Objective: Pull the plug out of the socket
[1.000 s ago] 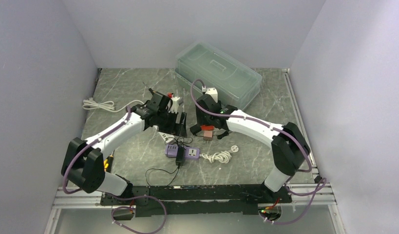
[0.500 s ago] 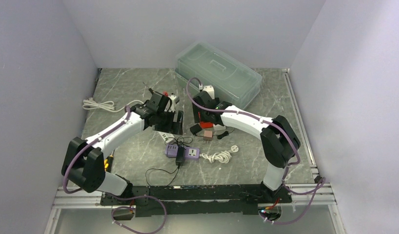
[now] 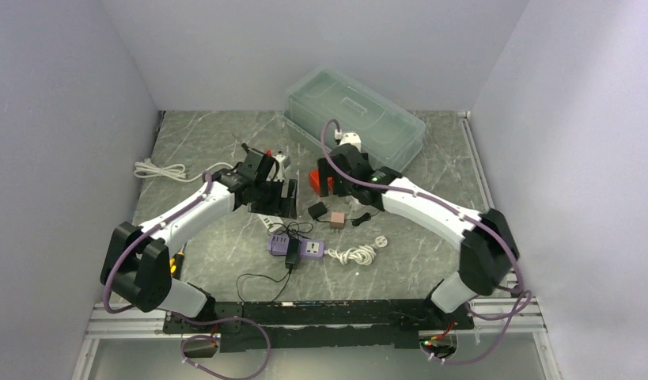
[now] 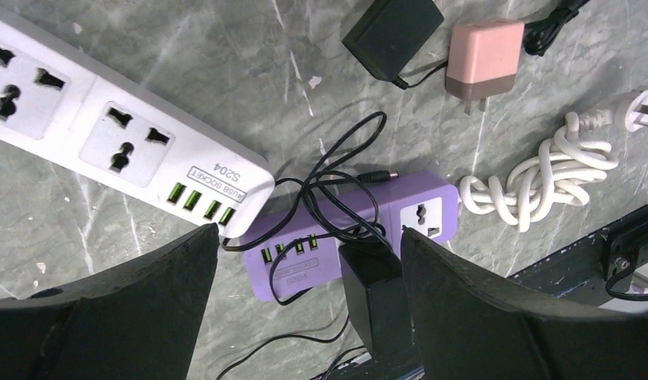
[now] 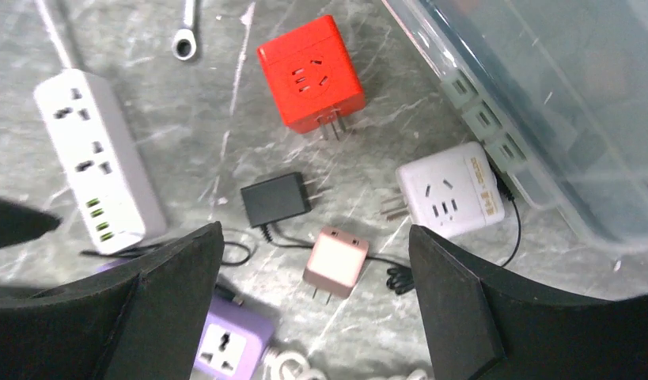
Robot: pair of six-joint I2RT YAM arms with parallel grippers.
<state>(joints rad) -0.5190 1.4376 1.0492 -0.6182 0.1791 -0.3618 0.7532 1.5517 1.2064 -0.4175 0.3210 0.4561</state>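
Top and wrist views of the grey marbled table [image 3: 202, 142]. The task's thing, a black block-shaped plug [image 4: 370, 281], is seated in the top face of a purple plastic power strip [image 4: 419, 207]. It sits between the strip's row of USB ports and its free socket. The strip lies near the middle of the table, toward the near edge. The left hand [image 4: 308, 237], fingers spread and empty, is poised above the near end of a long white power strip [image 4: 107, 134], just far-left of the purple one. The right hand [image 5: 312, 233], also spread and empty, hangs above loose items: a red cube adapter [image 5: 310, 73], a small black adapter [image 5: 274, 198], a pink charger [image 5: 334, 261] and a white cube adapter [image 5: 447, 190]. A clear lidded plastic box [image 3: 356, 115] stands at the far right.
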